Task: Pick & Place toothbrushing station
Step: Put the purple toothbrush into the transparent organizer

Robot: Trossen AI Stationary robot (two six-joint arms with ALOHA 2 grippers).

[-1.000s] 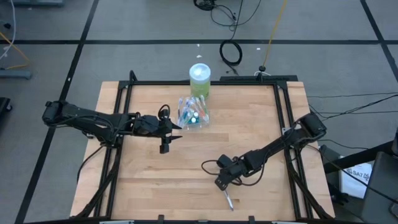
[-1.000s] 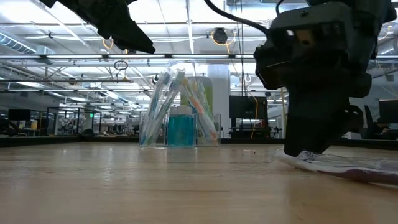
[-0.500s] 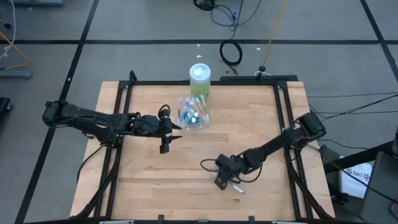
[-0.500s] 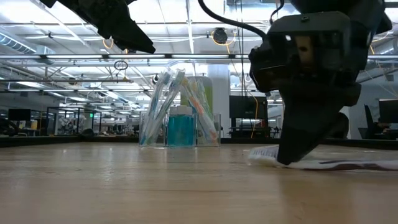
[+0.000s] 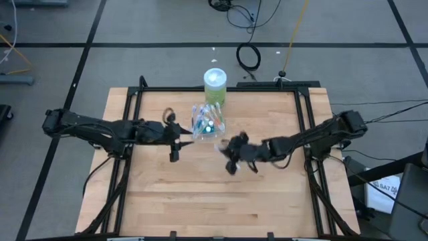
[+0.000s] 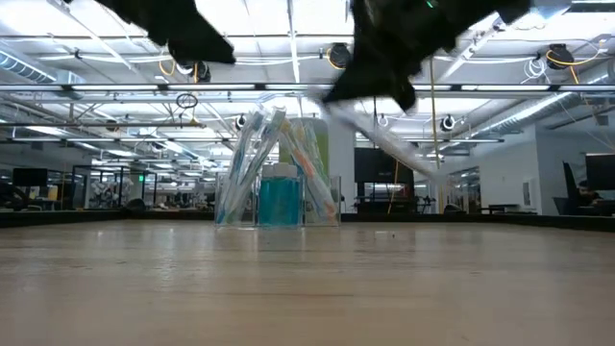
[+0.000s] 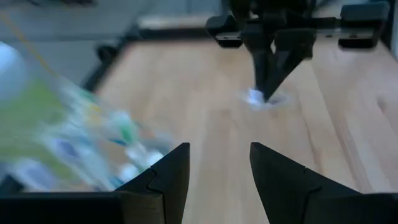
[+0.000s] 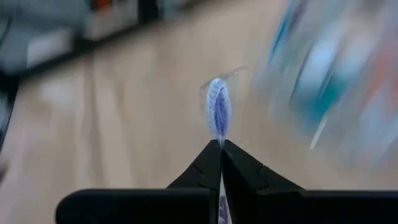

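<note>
The clear cup (image 5: 207,125) of multicoloured toothbrushes and a white-capped teal bottle stands upright on the table's far middle, also in the low view (image 6: 279,187). My right gripper (image 5: 227,150) hovers just near-right of it, shut on a wrapped toothbrush (image 6: 384,144) with purple bristles (image 8: 217,109). My left gripper (image 5: 188,138) hangs open left of the cup, fingers (image 7: 168,177) apart with nothing between them; it faces my right gripper (image 7: 270,62). My right gripper pinches the wrapped toothbrush between its two shut fingertips (image 8: 211,163), just behind the bristle head (image 8: 217,134), which sticks out past the tips. The brush is lifted clear of the table. Its handle (image 6: 423,165) slants down and away below the gripper.
A green cylindrical container (image 5: 215,86) with a pale lid stands right behind the cup at the far edge. A black frame (image 5: 301,120) runs round the wooden table top. Bare wood lies across the near half (image 5: 214,201).
My right gripper has shut on the toothbrush that lay near the table's front edge. The brush first swung round on the wood. Then the gripper lifted it clear and carried it toward the far edge, up to the cup.
</note>
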